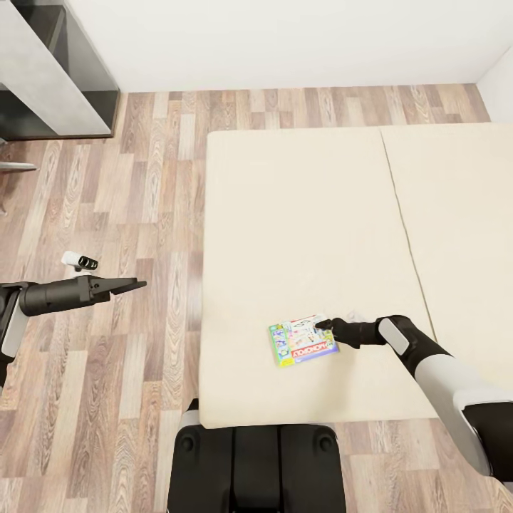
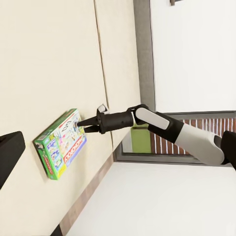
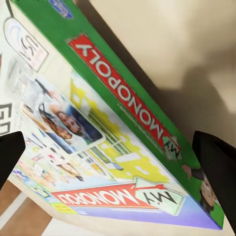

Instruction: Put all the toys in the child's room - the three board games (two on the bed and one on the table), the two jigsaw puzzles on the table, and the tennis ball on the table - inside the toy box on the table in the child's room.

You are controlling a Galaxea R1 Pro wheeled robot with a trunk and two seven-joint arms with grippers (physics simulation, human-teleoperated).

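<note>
beige bed (image 1: pixel 299 214) carries the board game (image 1: pixel 303 340); our right hand (image 1: pixel 322 325) touches its edge, fingers apart; our left hand (image 1: pixel 135 286) is open over the floor (image 1: pixel 142 178).

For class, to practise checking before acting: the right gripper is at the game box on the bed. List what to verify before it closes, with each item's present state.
1. Game box lies flat on the bed: ok.
2. Right gripper is at the box's far edge: ok.
3. Fingers are spread, one over the box's top and one just past its green side in the right wrist view: ok.
4. Fingers reach deep enough for a firm hold: cannot tell.
5. Left gripper is out over the floor, apart from the bed: ok.
6. Nothing lies on the box or against it: ok.
</note>
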